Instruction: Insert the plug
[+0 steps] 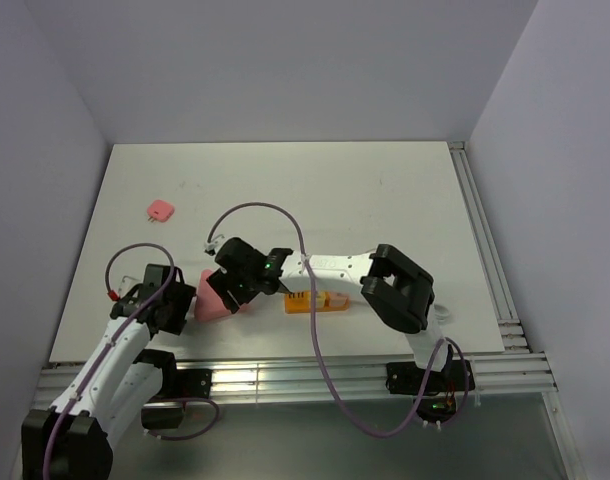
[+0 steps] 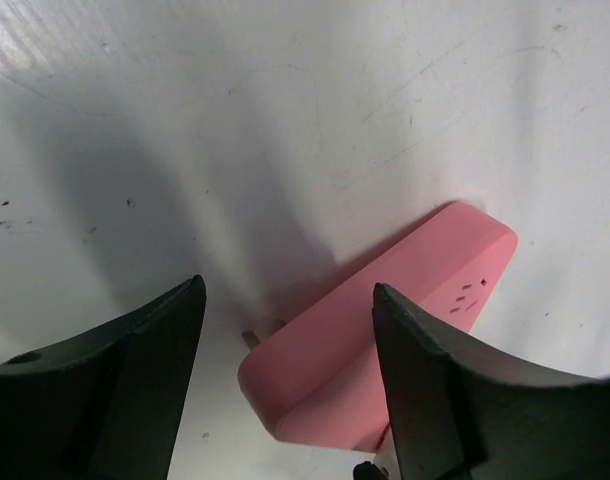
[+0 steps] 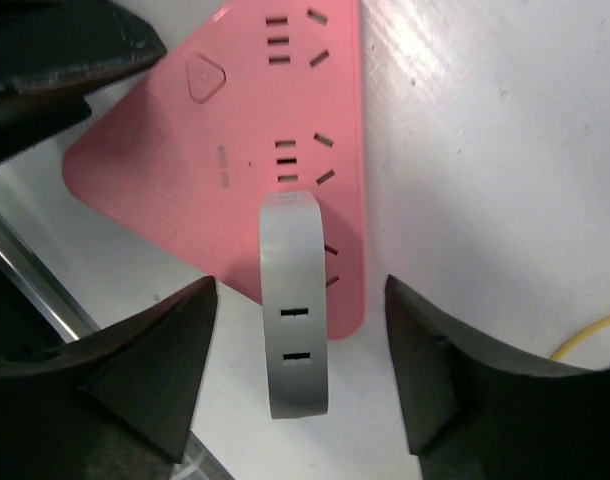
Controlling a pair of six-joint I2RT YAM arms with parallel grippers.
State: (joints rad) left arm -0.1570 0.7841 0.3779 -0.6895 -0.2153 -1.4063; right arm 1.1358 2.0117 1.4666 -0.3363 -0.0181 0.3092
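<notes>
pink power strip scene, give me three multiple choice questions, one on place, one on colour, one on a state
1. Where does the pink plastic power strip lie?
A) between left hand and right hand
B) far right corner
C) off the table
2. Colour of the rectangular plastic plug standing on it?
A) orange
B) grey
C) black
3. Right hand is?
A) shut on the plug
B) open
C) out of view
Answers: 1 A, top view shows a hand each side; 2 B, right wrist view; 3 B, gaps flank the plug.
</notes>
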